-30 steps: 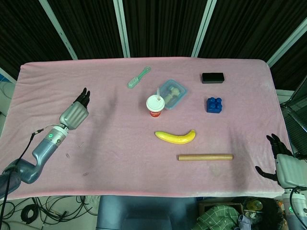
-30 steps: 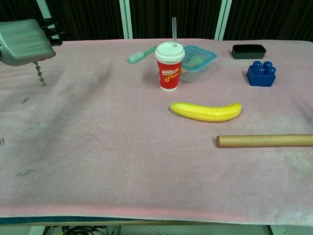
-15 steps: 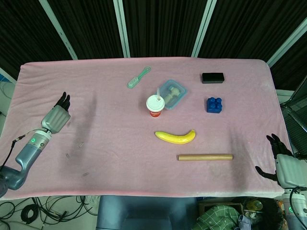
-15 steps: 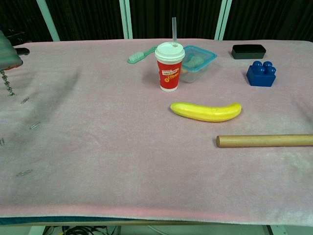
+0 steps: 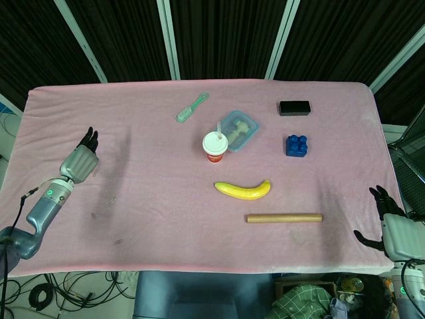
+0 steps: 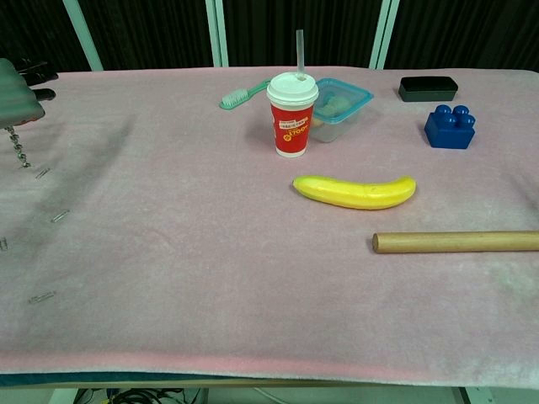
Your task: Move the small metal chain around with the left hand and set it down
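Beside the dangling chain [image 6: 17,150], apparently paper clips [image 6: 59,216] lie scattered.

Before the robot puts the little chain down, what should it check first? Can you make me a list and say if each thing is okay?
1. Is the chain held? Ok: it dangles below the left hand in the chest view.
2. Is the chain off the pink cloth? Cannot tell: its bottom end hangs close to it.
3. Is the landing spot free? Not ok: small paper clips lie close by.
4. Are the cup and banana out of the way? Ok: both sit far to the side.
5. Is the right hand clear? Ok: it hovers open at the right table edge.
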`<state>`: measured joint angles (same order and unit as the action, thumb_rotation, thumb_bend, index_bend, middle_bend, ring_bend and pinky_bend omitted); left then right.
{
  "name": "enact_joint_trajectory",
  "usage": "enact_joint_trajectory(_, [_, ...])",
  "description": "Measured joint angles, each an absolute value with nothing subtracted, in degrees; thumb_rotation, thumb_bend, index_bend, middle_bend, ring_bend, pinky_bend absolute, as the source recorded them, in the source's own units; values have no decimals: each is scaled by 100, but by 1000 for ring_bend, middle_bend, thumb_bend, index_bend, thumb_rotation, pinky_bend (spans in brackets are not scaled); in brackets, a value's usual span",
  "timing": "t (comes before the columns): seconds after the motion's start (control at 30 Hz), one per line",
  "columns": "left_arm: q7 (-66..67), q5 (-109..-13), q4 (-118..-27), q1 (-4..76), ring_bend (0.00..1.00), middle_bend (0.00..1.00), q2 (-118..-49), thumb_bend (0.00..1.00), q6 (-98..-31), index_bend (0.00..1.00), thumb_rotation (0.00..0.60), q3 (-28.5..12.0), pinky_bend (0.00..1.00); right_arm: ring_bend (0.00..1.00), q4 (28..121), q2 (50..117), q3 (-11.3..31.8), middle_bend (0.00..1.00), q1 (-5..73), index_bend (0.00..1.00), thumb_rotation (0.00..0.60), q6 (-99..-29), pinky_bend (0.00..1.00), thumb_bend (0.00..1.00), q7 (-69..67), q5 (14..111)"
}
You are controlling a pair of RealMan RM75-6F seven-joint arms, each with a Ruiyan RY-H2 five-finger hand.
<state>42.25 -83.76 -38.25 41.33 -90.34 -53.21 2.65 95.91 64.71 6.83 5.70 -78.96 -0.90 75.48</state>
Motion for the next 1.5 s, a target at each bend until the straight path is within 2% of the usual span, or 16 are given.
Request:
enact_joint_trajectory(0.37, [4157,-8606,-3435,4215,0,196,-9383,414,-5365,568,600,321,0,98,9595,6469,687,0,568,0,600,-7897,212,115,-99,7540])
enact_joint_trajectory(0.7, [4089,-8755,-3460,4218,0,197,-9354,414,-5659,570,600,317,0,99,9589,6467,686,0,571,0,600,-7887,212,115,-122,7547])
enact_joint_trajectory(0.9, [4146,-8882,-4099,4179,0,197,-8958,414,-6014,570,600,310,0,99,9595,6473,684,0,571,0,600,-7893,212,115,-102,7552])
enact_joint_trajectory(1.23, [4515,-9126,-5714,3959,0,197,-8151,414,-6422,570,600,416,0,99,9607,6472,691,0,566,0,600,-7907,212,116,-89,7542])
enact_joint_trajectory(1.5, [4754,-9449,-6131,3814,0,196,-7981,414,-6494,570,600,611,0,99,9600,6468,701,0,569,0,600,-7897,212,115,-108,7525])
